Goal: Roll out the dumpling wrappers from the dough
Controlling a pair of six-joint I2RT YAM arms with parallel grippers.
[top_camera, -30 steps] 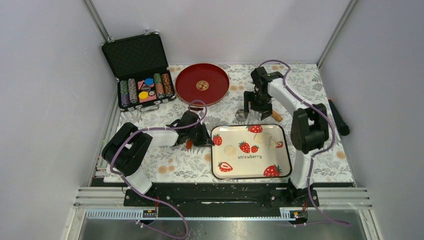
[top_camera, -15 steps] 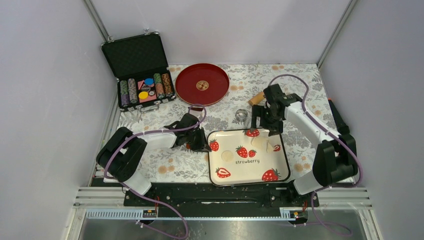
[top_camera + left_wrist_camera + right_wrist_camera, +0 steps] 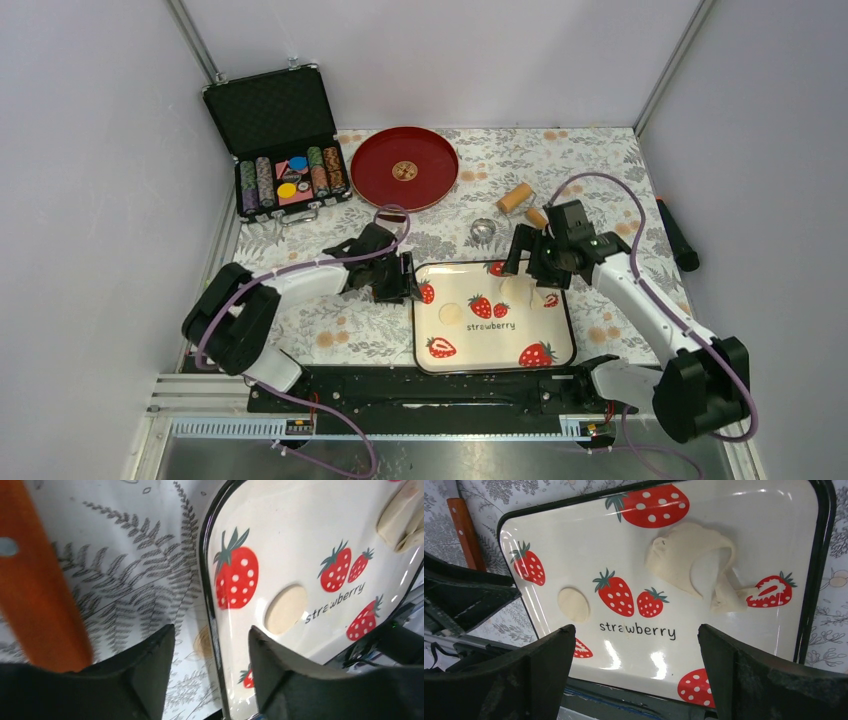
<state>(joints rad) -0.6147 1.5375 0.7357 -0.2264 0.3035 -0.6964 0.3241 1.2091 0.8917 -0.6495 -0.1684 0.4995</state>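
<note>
The strawberry tray (image 3: 478, 348) lies at the table's near middle. On it rest one round dumpling wrapper (image 3: 452, 312) (image 3: 286, 608) (image 3: 573, 604) and the dough (image 3: 515, 288) (image 3: 689, 560), a crumpled sheet with a round hole cut out of it. My left gripper (image 3: 405, 280) (image 3: 210, 642) is open, its fingers astride the tray's left rim (image 3: 209, 595) with gaps on both sides. My right gripper (image 3: 530, 262) (image 3: 636, 672) hovers wide open over the tray's far right part, near the dough, holding nothing.
A tan wooden roller (image 3: 515, 197) and a small metal ring cutter (image 3: 483, 231) lie behind the tray. A red plate (image 3: 404, 168) and an open chip case (image 3: 275, 140) stand at the back left. An orange-brown handle (image 3: 40, 590) (image 3: 464, 530) lies by the left gripper.
The left gripper was shut on the tray's rim, slid the tray left, then opened. The right arm came from the back down over the tray, leaving the roller behind, and opened wider.
</note>
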